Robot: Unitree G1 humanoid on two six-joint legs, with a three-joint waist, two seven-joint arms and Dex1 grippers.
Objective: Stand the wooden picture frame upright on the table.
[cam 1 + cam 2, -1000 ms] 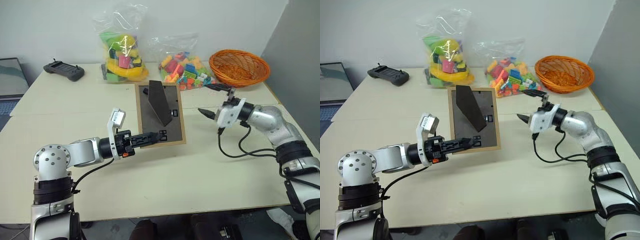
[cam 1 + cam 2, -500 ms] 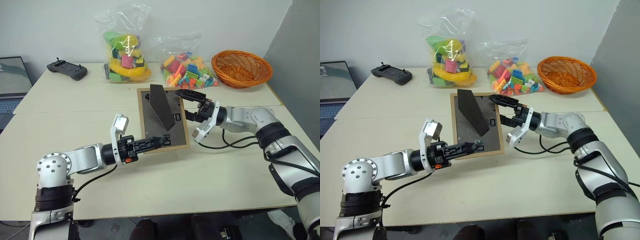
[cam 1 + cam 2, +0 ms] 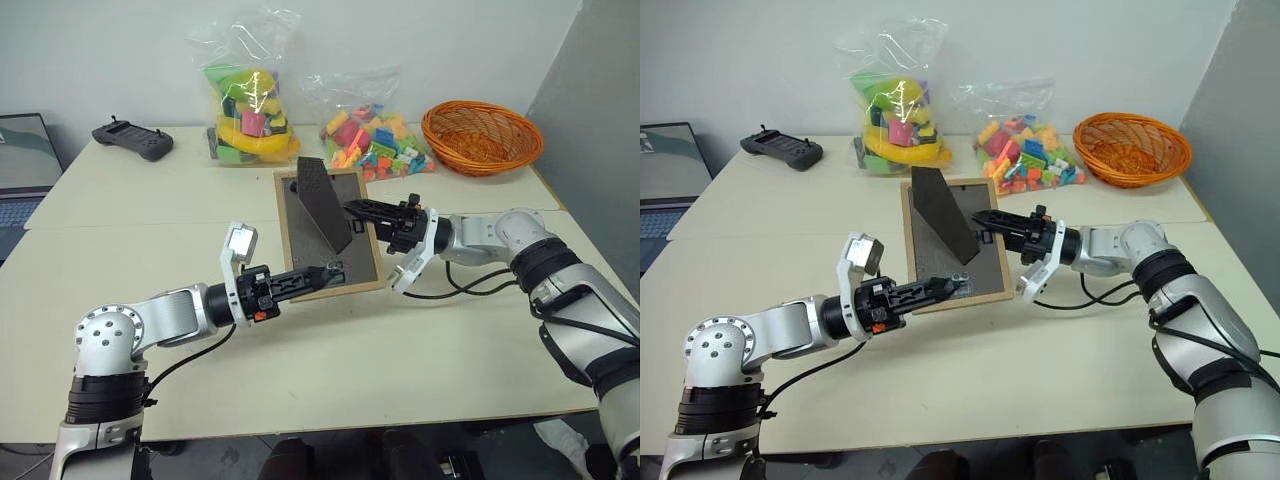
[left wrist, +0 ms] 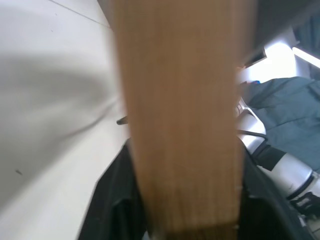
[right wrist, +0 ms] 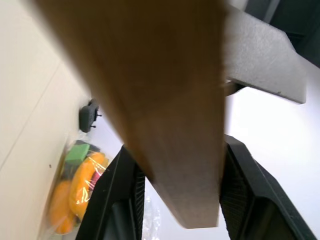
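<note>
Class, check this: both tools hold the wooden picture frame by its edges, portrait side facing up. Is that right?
Not quite. Both tools, left and right, do hold the wooden picture frame by its edges, but the left eye view shows its dark backing board and stand facing up, not the portrait.

- The wooden picture frame (image 3: 328,235) sits mid-table (image 3: 330,360), its stand side facing up.
- The left gripper (image 3: 325,272) is at its left edge, the right gripper (image 3: 362,210) at its right edge.
- Behind it lie two toy bags (image 3: 246,100) (image 3: 372,137).
- The basket (image 3: 482,135) is far right, the controller (image 3: 131,139) far left.
</note>
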